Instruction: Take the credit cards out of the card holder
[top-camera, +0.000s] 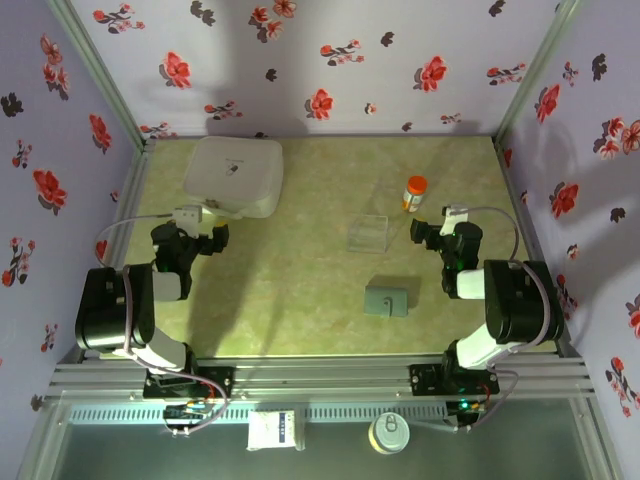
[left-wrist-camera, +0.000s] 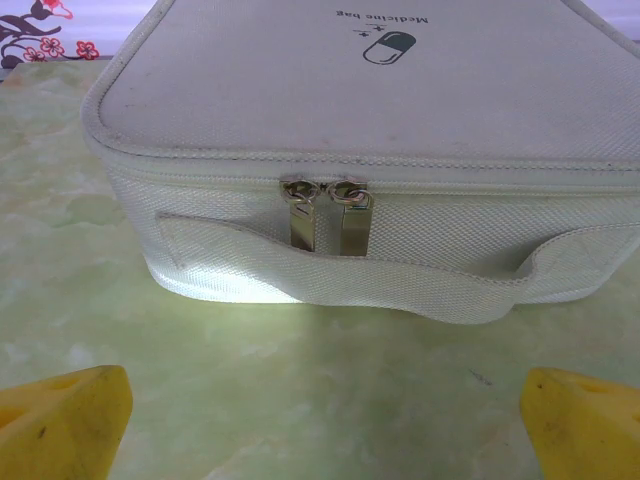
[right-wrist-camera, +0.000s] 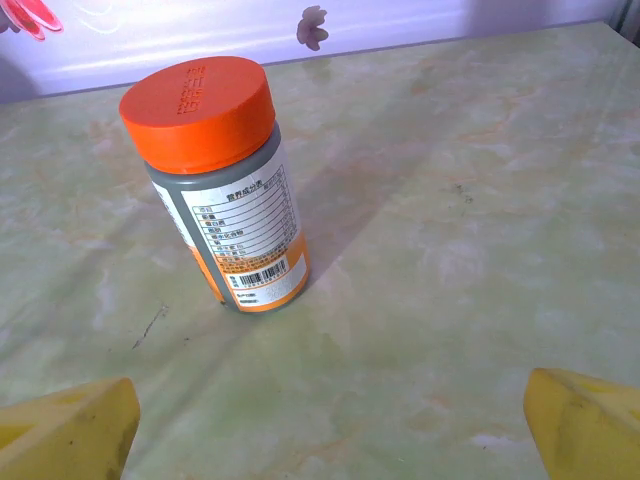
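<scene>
My left fingers (left-wrist-camera: 60, 415) are hanging spread wide before the white zip bag (left-wrist-camera: 380, 150), and my right fingers (right-wrist-camera: 65, 430) are gaping just as wide at the orange-capped bottle (right-wrist-camera: 215, 190), both holding nothing. The card holder (top-camera: 386, 300) is lying shut on the desk (top-camera: 300, 280), nearer than the bottle and just left of the right arm. I am judging that the right fingers should be pinning one panel while the left are opening the other.

Both arms are folded near their bases, one at each side. The left gripper (top-camera: 208, 238) and right gripper (top-camera: 428, 234) hang low, jaws spread wide.
</scene>
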